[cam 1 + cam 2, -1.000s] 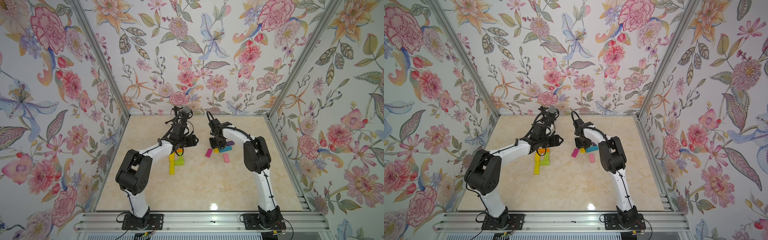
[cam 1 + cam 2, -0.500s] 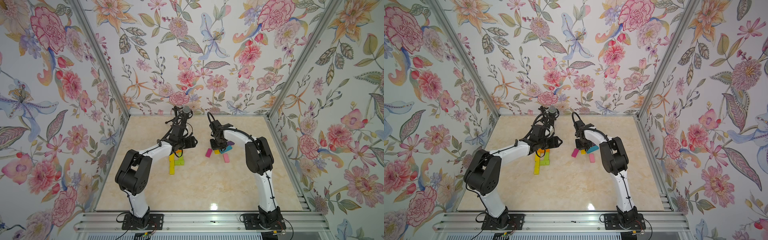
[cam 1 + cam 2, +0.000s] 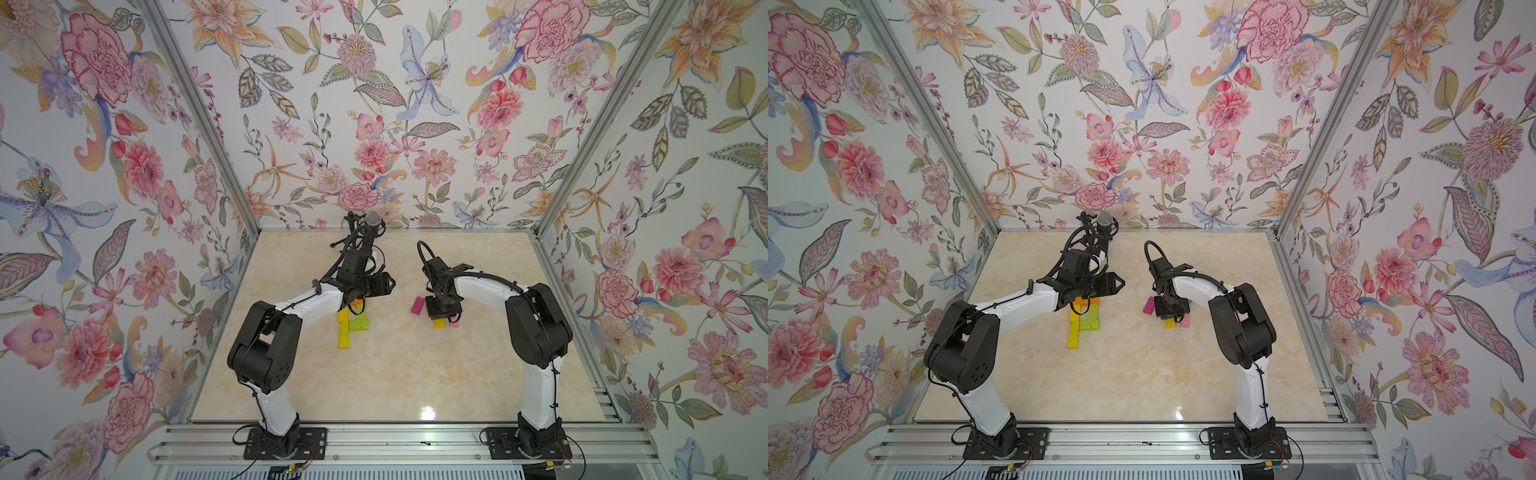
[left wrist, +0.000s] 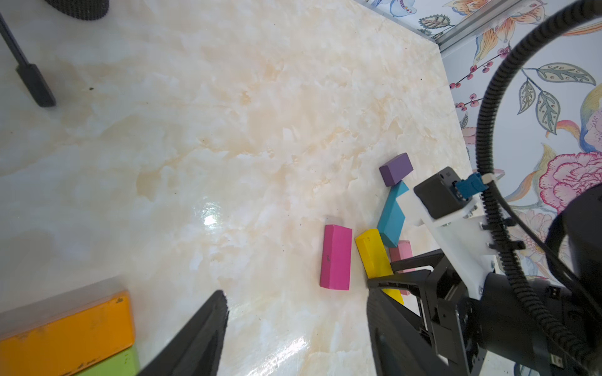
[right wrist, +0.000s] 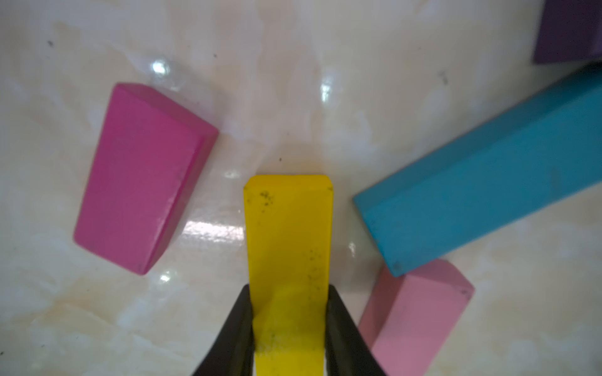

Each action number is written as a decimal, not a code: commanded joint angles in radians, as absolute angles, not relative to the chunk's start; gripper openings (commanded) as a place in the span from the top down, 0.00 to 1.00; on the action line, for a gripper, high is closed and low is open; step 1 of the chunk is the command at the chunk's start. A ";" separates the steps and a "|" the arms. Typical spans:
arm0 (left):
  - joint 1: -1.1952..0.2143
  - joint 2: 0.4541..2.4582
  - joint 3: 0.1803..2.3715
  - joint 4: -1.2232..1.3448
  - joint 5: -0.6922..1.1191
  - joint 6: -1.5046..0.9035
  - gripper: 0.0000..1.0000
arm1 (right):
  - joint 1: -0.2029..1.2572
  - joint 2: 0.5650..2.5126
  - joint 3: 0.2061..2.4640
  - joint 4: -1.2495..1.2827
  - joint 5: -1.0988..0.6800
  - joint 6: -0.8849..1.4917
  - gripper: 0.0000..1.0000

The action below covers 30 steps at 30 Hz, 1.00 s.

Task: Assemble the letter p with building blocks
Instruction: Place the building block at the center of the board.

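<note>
Fingers (image 4: 202, 332) of the left gripper (image 4: 293, 328) stand spread wide with nothing between them, hovering over the marble table (image 3: 395, 374) right by the part-built letter. That letter sits left of centre in both top views: an all-yellow stem (image 3: 343, 328), plus a lime green block (image 4: 110, 361) and an orange block (image 4: 65, 332) touching each other at its far end.

Moving right, we reach the loose group. The magenta block (image 5: 143, 175) lies flat on its own, just beside the yellow block (image 5: 288, 234). And there's the right gripper (image 5: 290, 328), its 2 black fingers pressed against both long sides of that yellow block, pinching its near end. Whether the block is off the table, I can't tell. Further right, the teal block (image 5: 482, 182) lies slantwise with 1 end against the pink block (image 5: 413, 315). The purple block (image 4: 395, 169) sits at its other end.
</note>
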<state>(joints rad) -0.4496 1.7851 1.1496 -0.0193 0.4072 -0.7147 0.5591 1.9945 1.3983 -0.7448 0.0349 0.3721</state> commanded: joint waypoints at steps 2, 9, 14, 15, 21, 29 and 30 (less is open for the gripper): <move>-0.437 1.768 1.143 0.006 0.430 -0.709 0.30 | 0.611 1.894 1.289 -0.708 0.044 0.462 0.80; -0.438 1.757 1.166 -0.012 0.439 -0.690 0.31 | 0.723 1.794 1.165 -0.685 0.084 0.583 0.80; -0.437 1.741 1.176 -0.024 0.438 -0.684 0.30 | 0.812 1.744 1.098 -0.681 0.113 0.690 0.79; -0.439 1.743 1.185 -0.029 0.441 -0.683 0.30 | 0.828 1.741 1.089 -0.680 0.120 0.706 0.79; -0.448 1.753 1.247 -0.069 0.448 -0.658 0.30 | 0.874 1.741 1.077 -0.643 0.169 0.742 0.68; -0.448 1.745 1.227 -0.072 0.431 -0.660 0.30 | 0.846 1.623 1.172 -0.667 0.274 0.653 0.22; -0.448 1.744 1.229 -0.077 0.428 -0.661 0.30 | 0.823 1.603 1.178 -0.670 0.264 0.634 0.02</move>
